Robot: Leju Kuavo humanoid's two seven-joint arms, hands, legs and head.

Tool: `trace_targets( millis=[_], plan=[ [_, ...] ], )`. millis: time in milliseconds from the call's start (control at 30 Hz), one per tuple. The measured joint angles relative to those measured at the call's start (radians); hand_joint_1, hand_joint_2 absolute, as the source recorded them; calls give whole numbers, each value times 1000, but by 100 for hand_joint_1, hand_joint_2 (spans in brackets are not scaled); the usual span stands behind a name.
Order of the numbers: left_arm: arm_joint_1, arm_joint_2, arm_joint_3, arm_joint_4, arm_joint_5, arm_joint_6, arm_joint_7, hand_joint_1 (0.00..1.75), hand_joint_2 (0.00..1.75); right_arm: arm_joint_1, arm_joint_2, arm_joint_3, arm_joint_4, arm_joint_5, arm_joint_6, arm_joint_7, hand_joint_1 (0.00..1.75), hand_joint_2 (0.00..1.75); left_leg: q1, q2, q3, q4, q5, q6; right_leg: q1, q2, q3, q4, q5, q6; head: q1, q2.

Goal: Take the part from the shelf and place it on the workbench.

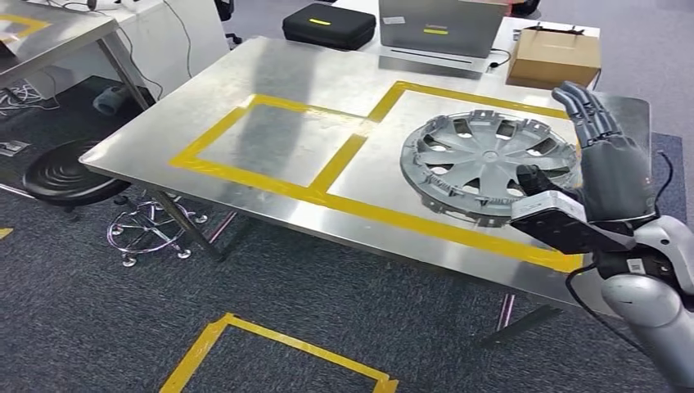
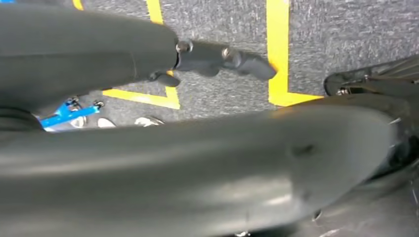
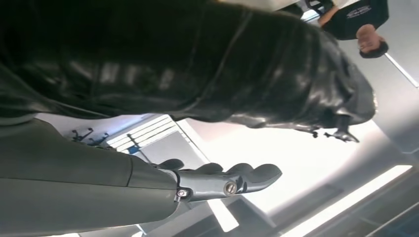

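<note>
The part, a silver wheel cover [image 1: 489, 162], lies flat on the steel workbench [image 1: 278, 82], inside the right-hand square of yellow tape [image 1: 425, 219]. My right hand [image 1: 601, 160] is raised just to the right of it, fingers straight and spread, nothing in it; its thumb is close to the cover's rim. In the right wrist view the right hand's fingers [image 3: 232, 181] stretch out straight with nothing between them. My left hand [image 2: 217, 57] hangs over the grey carpet and yellow floor tape, fingers extended and holding nothing.
At the bench's far edge stand a black case [image 1: 329, 26], a grey laptop [image 1: 440, 29] and a cardboard box [image 1: 554, 56]. A black stool [image 1: 69, 172] sits by the left corner. Another table [image 1: 49, 33] is at the far left. A person [image 3: 356, 15] stands nearby.
</note>
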Motion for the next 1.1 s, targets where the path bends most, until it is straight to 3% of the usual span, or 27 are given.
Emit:
trace_targets(
  millis=[67,167,200,233,267,300,367,433,500,567,633,700,733,767,833,867,933,967,1033,1100],
  plan=[
    [0,0,0,0,-4,-5,0,0,0,1,0,3,0,8,-1,1,0,0,0,-9,-8,-4,14,17,-3,0,-17,23,-22,11,1,0],
    [2,-1,-1,0,-9,-9,2,0,0,4,0,6,0,13,-1,2,0,0,-4,-24,-27,-5,32,33,-1,10,-90,197,-126,15,2,0],
    [2,-2,-1,0,-9,-10,2,0,0,6,0,9,1,13,-1,3,0,0,-6,-30,-34,-4,37,36,0,11,-112,256,-150,13,1,0],
    [3,-3,-1,0,-10,-11,2,0,0,9,0,11,1,13,-1,4,0,0,-9,-38,-40,-3,41,37,2,12,-119,285,-156,10,1,0],
    [3,-3,-1,0,-10,-11,2,0,0,10,0,13,1,13,-1,4,0,0,-12,-46,-44,-1,43,37,5,14,-107,275,-144,5,1,0],
    [3,-4,-1,0,-10,-12,2,0,0,11,0,14,1,13,-1,4,0,0,-15,-55,-47,0,45,38,9,21,-75,225,-114,-3,1,0],
    [2,-6,-1,0,-10,-12,2,0,0,10,0,15,2,14,-1,5,0,0,-19,-72,-51,4,48,36,16,56,7,87,-58,-27,-1,0],
    [1,-8,-1,1,-10,-12,2,0,0,9,-2,16,2,14,-1,5,0,0,-15,-89,-62,7,54,29,20,82,49,13,-38,-43,-5,0],
    [1,-9,-2,1,-10,-12,2,0,0,7,-4,16,1,15,-1,6,0,0,-12,-107,-72,7,63,17,20,70,56,-5,-37,-46,-4,0],
    [2,-7,-2,1,-10,-13,2,0,0,6,-4,17,-1,15,-1,7,0,0,-15,-98,-83,21,52,5,14,45,67,-30,-32,-46,-6,0],
    [0,-4,-3,2,-10,-13,2,0,0,6,-4,18,-1,15,-2,7,0,0,-11,-61,-123,104,1,-10,7,20,73,-45,-27,-46,-12,0],
    [0,-4,-3,2,-10,-13,3,0,0,9,-4,19,-1,16,-2,7,0,0,2,-38,-184,237,-56,-26,6,-4,72,-46,-27,-47,-14,0],
    [1,-4,-3,2,-10,-13,3,0,0,10,-4,20,-1,16,-2,8,0,44,8,-34,-203,279,-65,-33,5,-16,71,-45,-28,-46,-14,0],
    [1,-4,-3,2,-10,-13,3,0,0,10,-4,22,-1,16,-2,8,0,87,13,-31,-205,286,-56,-38,4,-29,71,-44,-28,-45,-14,0],
    [2,-3,-3,2,-10,-13,3,0,0,10,-4,24,-1,16,-2,8,0,175,21,-13,-150,179,9,-47,0,-52,71,-38,-32,-38,-14,0],
    [1,-4,-3,2,-10,-13,3,0,0,9,-4,25,-1,16,-2,8,0,175,19,9,-113,107,36,-48,1,-61,70,-33,-36,-32,-15,0],
    [1,-4,-3,3,-12,-14,3,0,0,8,-4,26,-1,17,-1,8,0,175,14,36,-73,18,63,-37,4,-77,66,-24,-41,-18,-17,0],
    [1,-4,-3,3,-14,-15,3,0,0,8,-4,26,-1,18,1,9,0,175,10,35,-73,10,61,-28,6,-85,65,-22,-42,-12,-17,0],
    [2,-3,-3,3,-18,-18,4,0,0,7,-5,28,-1,16,7,8,0,175,8,12,-79,8,67,-9,2,-97,63,-21,-46,0,-15,0],
    [1,-2,-3,4,-22,-20,5,0,0,8,-6,30,-1,10,15,7,0,175,9,-7,-82,4,74,6,-3,-62,44,20,-80,8,-14,0]
  ],
)
